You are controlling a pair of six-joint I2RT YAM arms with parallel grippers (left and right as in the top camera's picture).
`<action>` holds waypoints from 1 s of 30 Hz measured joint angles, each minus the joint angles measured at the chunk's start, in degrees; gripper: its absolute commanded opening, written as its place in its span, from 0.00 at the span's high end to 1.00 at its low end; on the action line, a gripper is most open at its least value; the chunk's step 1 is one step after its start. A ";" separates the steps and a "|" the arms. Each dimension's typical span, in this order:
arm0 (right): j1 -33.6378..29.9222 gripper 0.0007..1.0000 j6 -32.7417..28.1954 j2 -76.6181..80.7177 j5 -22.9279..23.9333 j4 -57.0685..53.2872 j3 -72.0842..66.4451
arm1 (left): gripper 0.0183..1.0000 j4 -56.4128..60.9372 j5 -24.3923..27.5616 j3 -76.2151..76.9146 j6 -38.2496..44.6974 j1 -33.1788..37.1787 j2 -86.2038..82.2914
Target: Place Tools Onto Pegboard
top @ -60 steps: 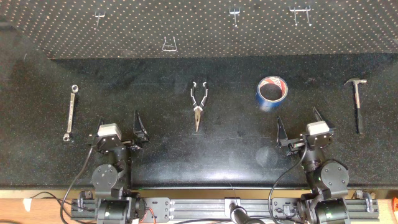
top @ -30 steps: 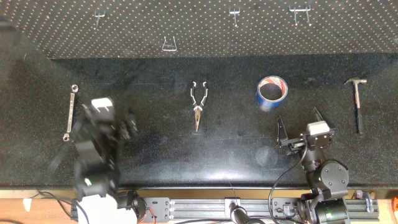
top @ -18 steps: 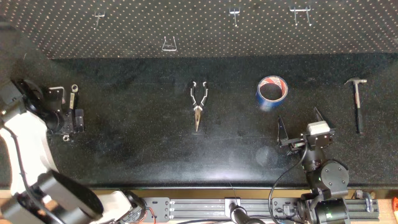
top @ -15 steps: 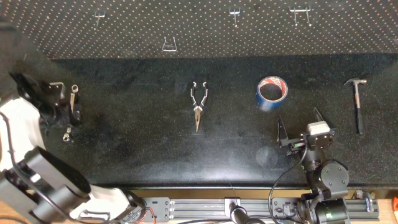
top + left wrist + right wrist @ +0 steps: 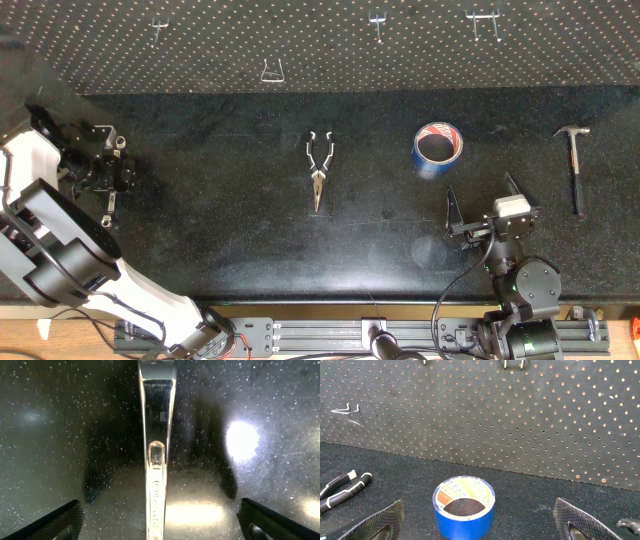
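The step in hand looks like the first pick: the left gripper (image 5: 100, 170) hangs low over the wrench (image 5: 157, 435), which lies flat on the bench (image 5: 250, 230) near its left edge. In the left wrist view the shaft runs straight up the middle, with the two fingers spread wide on either side and touching nothing. The next move, as I judge it, calls for a short descent and a squeeze across the narrow shaft (thin, flat steel on a hard top, so the fingertips must reach almost to the surface), then a lift towards the pegboard (image 5: 320, 45), where a single hook (image 5: 160, 22) stands up and slightly right of the wrench. Room is tight on the outer side, where the bench ends, but bare surface lies open between the wrench and the pliers (image 5: 318, 170). The right gripper (image 5: 478, 186) rests near its base, spread and holding nothing, facing the tape roll (image 5: 437, 147), with the hammer (image 5: 574, 170) well apart near the right edge.
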 measured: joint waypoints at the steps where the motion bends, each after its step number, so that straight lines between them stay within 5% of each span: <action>1: 0.00 0.02 0.00 0.00 0.00 0.00 0.00 | 0.01 0.52 0.00 0.00 0.04 0.00 0.09; 8: 0.00 0.02 0.00 0.00 0.00 0.00 0.00 | 0.00 1.22 1.07 0.33 0.42 0.00 1.22; 10: 0.00 0.02 0.00 0.00 0.00 0.00 0.00 | 0.72 1.46 1.09 0.33 0.39 0.00 1.22; 12: 0.02 0.02 0.00 0.00 0.00 0.00 0.00 | 0.99 1.64 1.11 0.37 0.61 0.00 1.33; 21: 0.00 0.02 0.00 0.00 0.00 0.00 0.00 | 0.99 1.84 2.01 0.50 -4.35 -0.92 0.48; 26: 0.00 0.02 -0.02 0.00 0.24 -0.13 0.04 | 0.99 6.21 2.80 -2.78 -11.72 -1.42 -32.65; 30: 0.00 0.02 -0.02 0.00 0.35 -0.13 0.04 | 0.99 11.26 3.17 -17.68 -17.51 -14.62 -48.83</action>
